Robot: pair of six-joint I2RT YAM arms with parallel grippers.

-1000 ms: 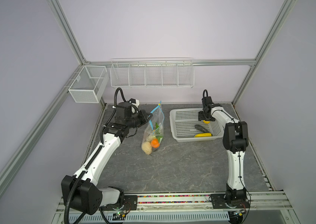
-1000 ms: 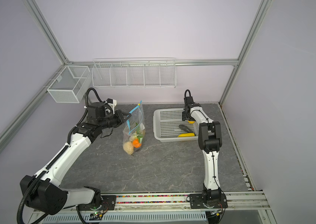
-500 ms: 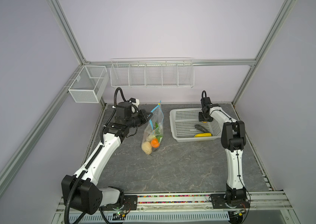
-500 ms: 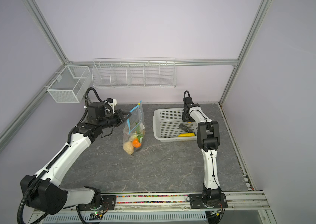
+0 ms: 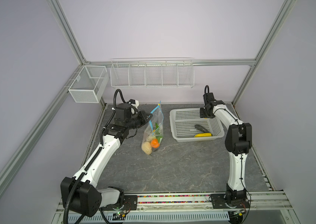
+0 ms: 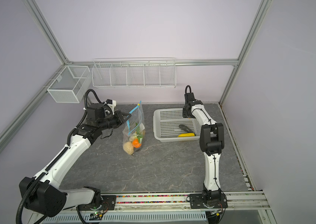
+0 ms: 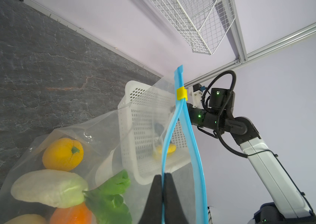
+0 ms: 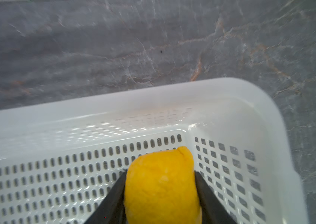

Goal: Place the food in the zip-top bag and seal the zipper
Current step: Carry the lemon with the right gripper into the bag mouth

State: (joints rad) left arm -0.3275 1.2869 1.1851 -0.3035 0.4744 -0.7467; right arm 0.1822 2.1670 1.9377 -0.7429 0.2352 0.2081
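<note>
On the grey stone-patterned table (image 5: 172, 164), the zip-top bag (image 5: 160, 118) stood left of the middle, with its bottom on the surface. In its near, lower end lay the beige lumpy ball (image 5: 146, 147) and the orange (image 5: 154, 143), touching each other. Higher in the bag was a leafy green piece (image 5: 158, 132). The left wrist view showed also a pale oblong piece (image 7: 48, 187) and a yellow-orange fruit with a green stem (image 7: 63, 154) inside the clear plastic.

The left gripper (image 5: 149, 117) was closed completely on one lip of the zipper (image 7: 197, 155), the light-blue strip at the bag's mouth, and held this edge up above the table. Below the yellow slider (image 7: 181, 93), which sat at the far, upper end of the strip, the two lips stood apart, so the mouth was open.

To the right of the bag, and apart from it, was the white perforated basket (image 5: 172, 124). A yellow oblong piece (image 5: 203, 135) lay by its near wall, and a dark oblong piece (image 5: 200, 128) just behind that.

At the far right corner of the basket was the right gripper (image 8: 160, 171). Its fingers (image 8: 114, 194) stood about half apart and pressed on both sides of the lemon (image 8: 161, 188). Whether the lemon touched the basket floor, I could not tell.

On the back wall hung a white wire rack (image 5: 152, 74), and left of it a white mesh box (image 5: 87, 85).
</note>
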